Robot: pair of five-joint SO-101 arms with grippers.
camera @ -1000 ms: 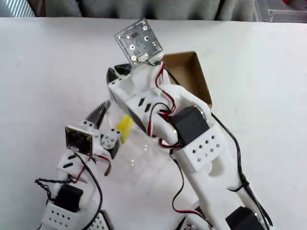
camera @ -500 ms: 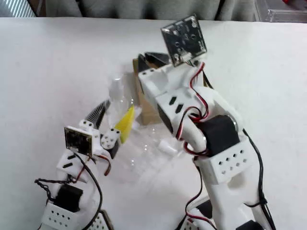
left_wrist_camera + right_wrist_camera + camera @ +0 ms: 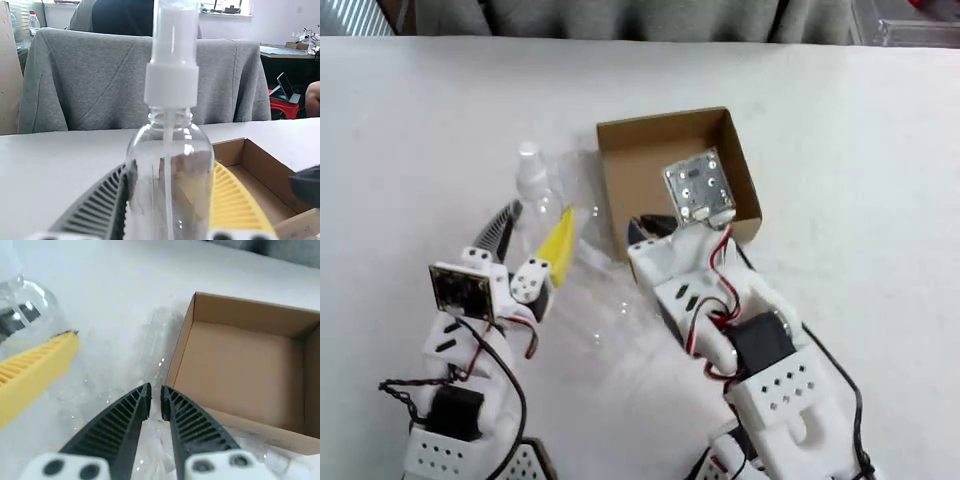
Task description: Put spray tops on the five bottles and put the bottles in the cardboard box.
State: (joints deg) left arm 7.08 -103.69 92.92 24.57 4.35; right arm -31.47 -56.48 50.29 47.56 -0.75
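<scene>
Bottle [image 3: 167, 170] clear plastic, gripped in ribbed left tool [image 3: 539, 210]; cardboard box [image 3: 660, 170] square.

I had the left gripper [image 3: 170, 200] clamped on a clear bottle [image 3: 167, 170], grey finger [image 3: 100, 205] against one side, yellow finger [image 3: 232, 205] against the other. A white spray top [image 3: 172, 60] sat on its neck. The cardboard box [image 3: 260, 160] lay open just beyond.

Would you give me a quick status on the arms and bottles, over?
Left gripper shut on upright bottle, spray top on. Right gripper slightly open, empty, at cardboard box corner. Box empty; loose bottle lying beside it.
</scene>
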